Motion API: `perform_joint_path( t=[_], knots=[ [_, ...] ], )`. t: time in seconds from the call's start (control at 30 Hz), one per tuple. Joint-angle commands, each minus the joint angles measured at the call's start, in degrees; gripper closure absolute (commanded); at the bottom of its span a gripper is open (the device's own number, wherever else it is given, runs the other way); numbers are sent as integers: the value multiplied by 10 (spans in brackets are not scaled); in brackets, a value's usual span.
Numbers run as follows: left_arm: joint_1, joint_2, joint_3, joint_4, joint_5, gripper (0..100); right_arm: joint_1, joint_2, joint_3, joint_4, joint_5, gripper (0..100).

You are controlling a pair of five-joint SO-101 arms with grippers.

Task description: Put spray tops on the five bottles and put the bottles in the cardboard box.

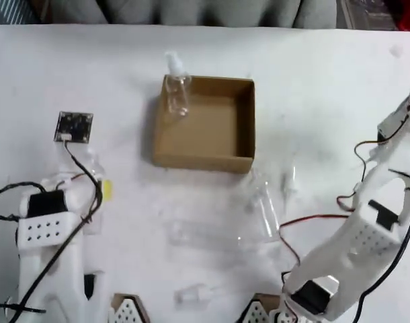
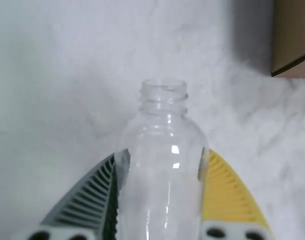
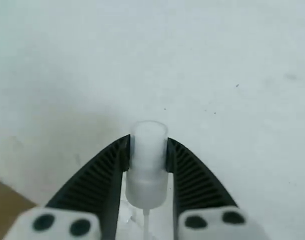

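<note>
Left of the cardboard box (image 1: 203, 160), left fingers (image 2: 100, 192) are clamped around a clear open-necked bottle (image 2: 165, 130); right of it, right fingers (image 3: 105, 175) are pinched shut on a spray top (image 3: 148, 165) over the white counter (image 1: 124, 60).

Inside left gripper (image 2: 163, 157): bottle (image 2: 162, 130), neck past the tips. Farther ahead, off to one side: cardboard box (image 2: 291, 37). Inside right gripper (image 3: 148, 145): spray top (image 3: 148, 167), table (image 3: 192, 60) beyond.
</note>
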Motion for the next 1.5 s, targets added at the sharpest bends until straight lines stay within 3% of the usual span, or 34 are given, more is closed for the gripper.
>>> perform_joint_path(
  t=[0.0, 0.3, 0.73, 1.03, 1.27, 1.47],
  knots=[
    [7, -25, -76, 33, 7, 980, -44, -145, 84, 15, 81, 983],
    [7, -48, -101, 40, 7, 980, -138, -358, 233, 15, 197, 983],
    [104, -415, 37, 39, 8, 980, -310, -603, 411, -25, 203, 981],
    [150, -527, 64, -21, 11, 980, -488, -698, 412, -86, 203, 981],
    [171, -536, 106, -149, 185, 980, -553, -756, 412, -241, 203, 982],
    [261, -537, 154, -171, 205, 980, -553, -773, 413, -369, 203, 982]
  ],
)
